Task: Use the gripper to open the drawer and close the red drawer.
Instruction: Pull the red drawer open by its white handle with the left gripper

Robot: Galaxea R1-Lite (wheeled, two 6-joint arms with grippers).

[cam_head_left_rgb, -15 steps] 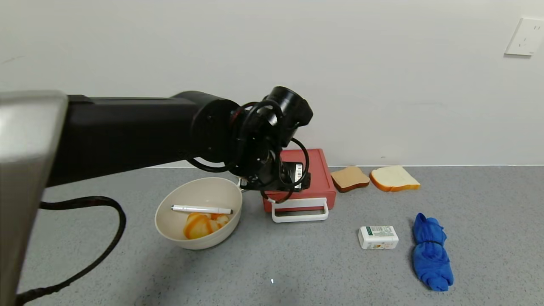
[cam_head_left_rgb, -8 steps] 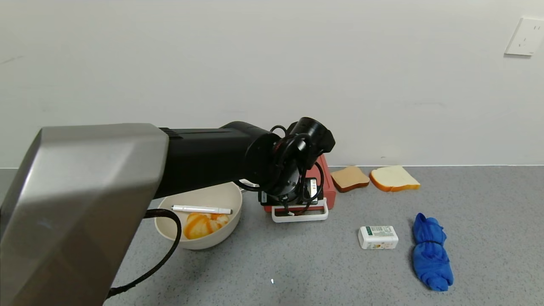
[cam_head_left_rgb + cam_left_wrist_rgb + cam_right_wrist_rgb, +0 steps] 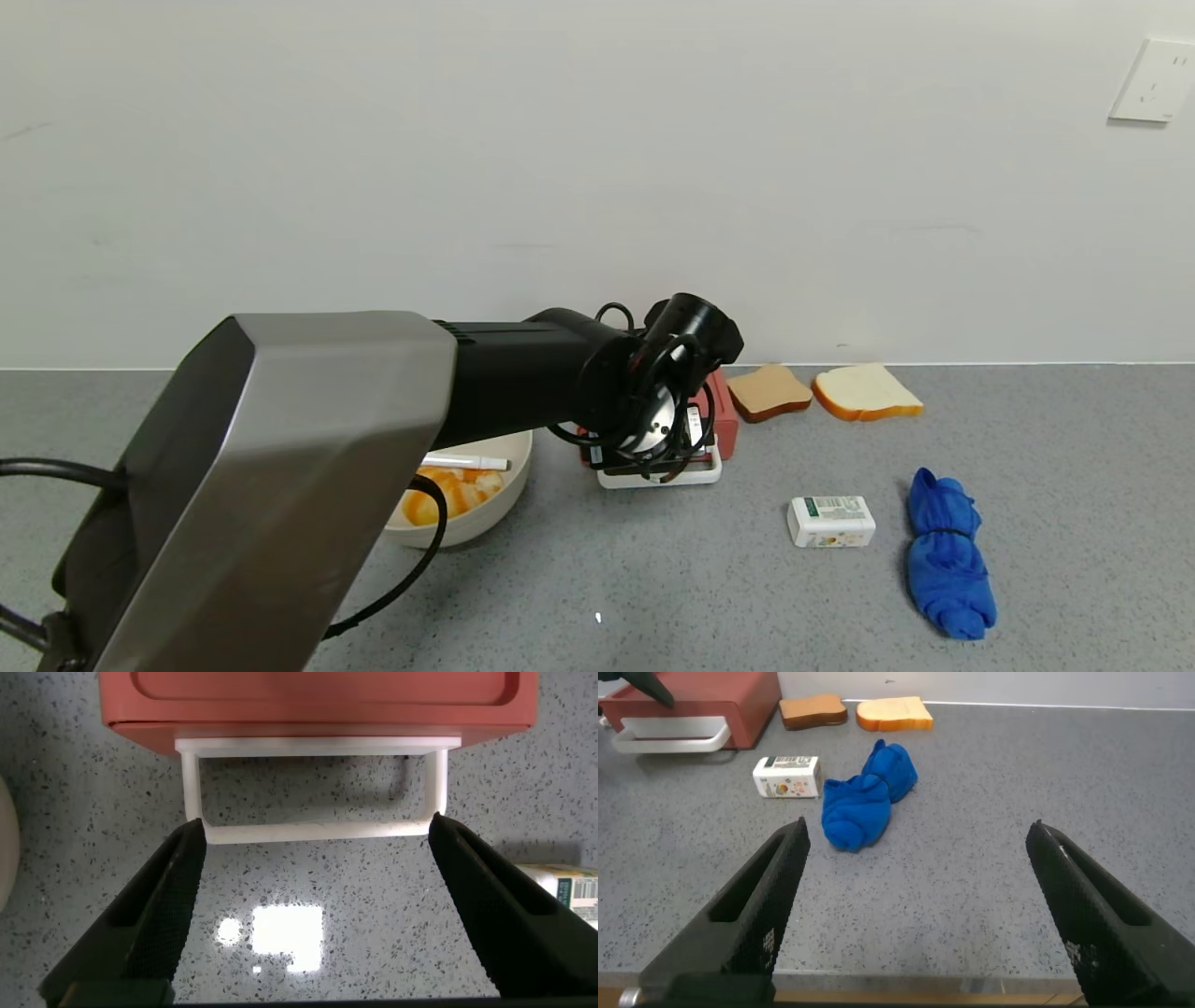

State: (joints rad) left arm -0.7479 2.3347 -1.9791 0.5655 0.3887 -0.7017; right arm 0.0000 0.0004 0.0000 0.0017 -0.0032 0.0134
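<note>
1. Since a second ago my left arm has come down and to the right; my left gripper (image 3: 313, 905) is now low, just in front of the drawer (image 3: 318, 705)
2. The bowl (image 3: 485, 509) holds orange pieces (image 3: 448, 490) and a white pen (image 3: 467, 461)
3. My left fingers (image 3: 154, 915) are spread, the white handle (image 3: 313, 831) just ahead between their tips, not touching; the drawer sits closed on the surface (image 3: 653, 579)
4. My right gripper (image 3: 915, 915) is spread wide, well apart
</note>
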